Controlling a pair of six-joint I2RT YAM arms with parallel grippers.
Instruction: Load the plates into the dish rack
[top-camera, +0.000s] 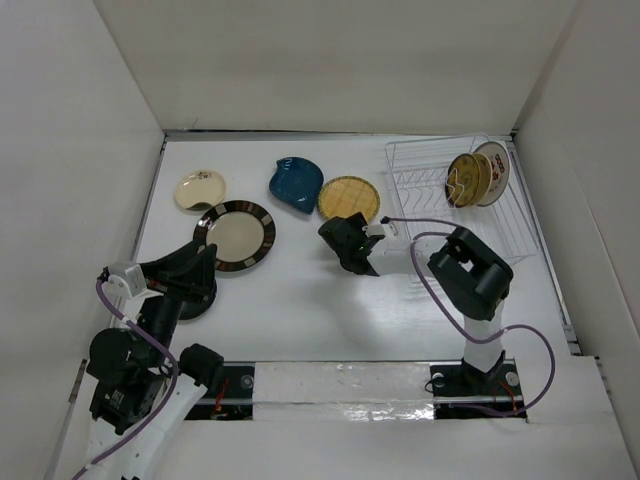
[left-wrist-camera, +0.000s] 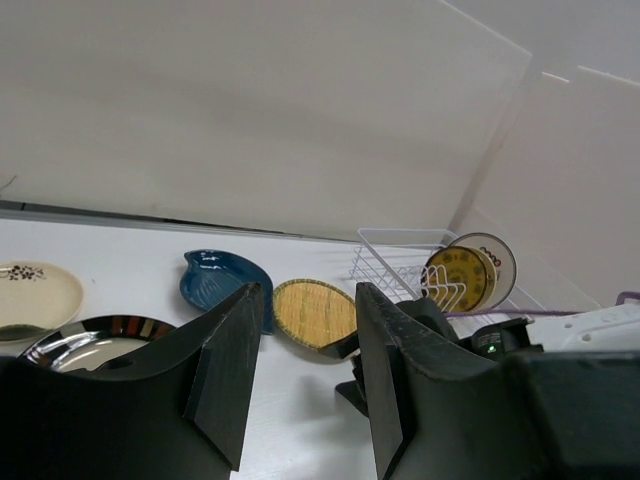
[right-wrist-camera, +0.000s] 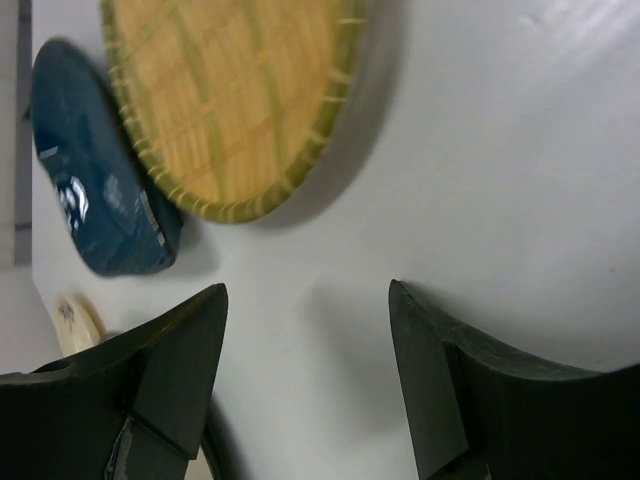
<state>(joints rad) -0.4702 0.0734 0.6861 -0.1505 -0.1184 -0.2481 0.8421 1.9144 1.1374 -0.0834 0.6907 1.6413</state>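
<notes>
The white wire dish rack (top-camera: 440, 195) stands at the back right and holds the gold dark-rimmed plate (top-camera: 463, 178) and the white plate with red characters (top-camera: 492, 172) upright. On the table lie the cream floral plate (top-camera: 200, 189), the brown-rimmed cream plate (top-camera: 236, 236), the blue leaf-shaped plate (top-camera: 296, 184) and the yellow woven-look plate (top-camera: 349, 198). My right gripper (top-camera: 345, 240) (right-wrist-camera: 305, 300) is open and empty, low over the table just in front of the yellow plate (right-wrist-camera: 230, 90). My left gripper (top-camera: 205, 265) (left-wrist-camera: 308, 300) is open and empty beside the brown-rimmed plate (left-wrist-camera: 90, 335).
White walls close in the table on the left, back and right. The right arm's purple cable (top-camera: 425, 270) loops in front of the rack. The blue plate (right-wrist-camera: 90, 170) touches the yellow plate's left side.
</notes>
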